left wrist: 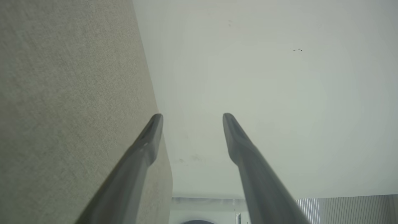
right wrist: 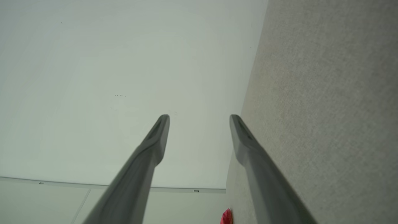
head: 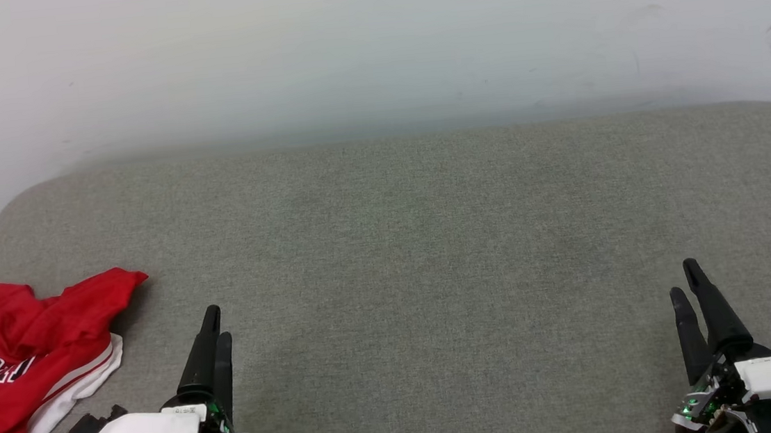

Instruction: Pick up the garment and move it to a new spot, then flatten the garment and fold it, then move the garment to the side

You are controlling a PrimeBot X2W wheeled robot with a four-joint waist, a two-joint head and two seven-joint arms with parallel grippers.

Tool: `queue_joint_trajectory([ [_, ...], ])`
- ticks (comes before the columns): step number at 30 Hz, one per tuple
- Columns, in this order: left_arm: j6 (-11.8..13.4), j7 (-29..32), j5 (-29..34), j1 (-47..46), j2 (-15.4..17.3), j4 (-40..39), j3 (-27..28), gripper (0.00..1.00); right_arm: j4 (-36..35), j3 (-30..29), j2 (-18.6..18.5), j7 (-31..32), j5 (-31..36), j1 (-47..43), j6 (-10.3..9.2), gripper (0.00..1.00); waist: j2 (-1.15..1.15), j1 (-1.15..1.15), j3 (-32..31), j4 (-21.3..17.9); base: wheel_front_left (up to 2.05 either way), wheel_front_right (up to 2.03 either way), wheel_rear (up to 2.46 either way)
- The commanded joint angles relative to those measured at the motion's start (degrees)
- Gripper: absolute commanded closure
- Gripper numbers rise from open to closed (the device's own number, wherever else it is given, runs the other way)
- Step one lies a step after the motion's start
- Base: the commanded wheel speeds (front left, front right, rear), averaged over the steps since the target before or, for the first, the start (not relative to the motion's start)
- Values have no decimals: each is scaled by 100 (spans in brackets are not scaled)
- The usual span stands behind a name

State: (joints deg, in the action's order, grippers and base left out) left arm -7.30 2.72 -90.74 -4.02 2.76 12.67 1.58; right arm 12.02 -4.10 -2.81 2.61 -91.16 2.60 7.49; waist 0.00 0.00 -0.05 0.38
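The left gripper (head: 218,327) and right gripper (head: 683,279) are held spread and empty over the grey fabric-covered surface (head: 429,240), the crumpled red-and-white sleeveless jersey (head: 34,345) lies ungrasped at its left edge, and a leftward reach is judged needed for pickup

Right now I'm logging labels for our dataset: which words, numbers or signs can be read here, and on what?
Nothing reads clearly.
Black white-outlined letters on the red garment: crumpled, partly hidden, unreadable.
Small white tag behind the left gripper: too small to read.
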Motion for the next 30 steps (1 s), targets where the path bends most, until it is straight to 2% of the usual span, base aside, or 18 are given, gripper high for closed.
queue_joint_trajectory([
  [1, -6, -66, 75, -67, 39, -162, -76, 0, -164, 28, -13, -61, 61, 41, 0, 0, 0, 0, -3, 4, 0, 0, 0],
  [7, -8, -218, 346, -51, 100, -317, -285, 0, -292, 95, -14, -211, 451, -19, 0, 0, 0, 0, -23, 22, 0, 0, 0],
  [11, -9, -312, 761, -46, 127, -441, -360, 0, -390, 128, -18, -305, 901, -41, 0, 0, 0, 0, -36, 35, 0, 0, 0],
  [16, -10, -425, 1441, -17, 91, -589, -364, 0, -563, 105, -24, -419, 1831, -67, 0, 0, 0, 0, -52, 51, 0, 0, 0],
  [17, -11, -490, 1910, -5, 77, -667, -379, 0, -659, 87, -20, -483, 2386, -87, 0, 0, 0, 0, -60, 59, 0, 0, 0],
  [23, -12, -614, 2845, 14, 80, -802, -444, 0, -870, 111, -16, -605, 3555, -127, 0, 0, 0, 0, -71, 70, 0, 0, 0],
  [28, -13, -711, 3580, 64, 83, -859, -411, 0, -1029, 113, -14, -681, 4408, -190, 0, 0, 0, 0, -82, 82, 0, 0, 0],
  [30, -14, -730, 3721, 74, 82, -865, -393, 0, -1060, 108, -14, -690, 4529, -202, 0, 0, 0, 0, -83, 84, 0, 0, 0],
])
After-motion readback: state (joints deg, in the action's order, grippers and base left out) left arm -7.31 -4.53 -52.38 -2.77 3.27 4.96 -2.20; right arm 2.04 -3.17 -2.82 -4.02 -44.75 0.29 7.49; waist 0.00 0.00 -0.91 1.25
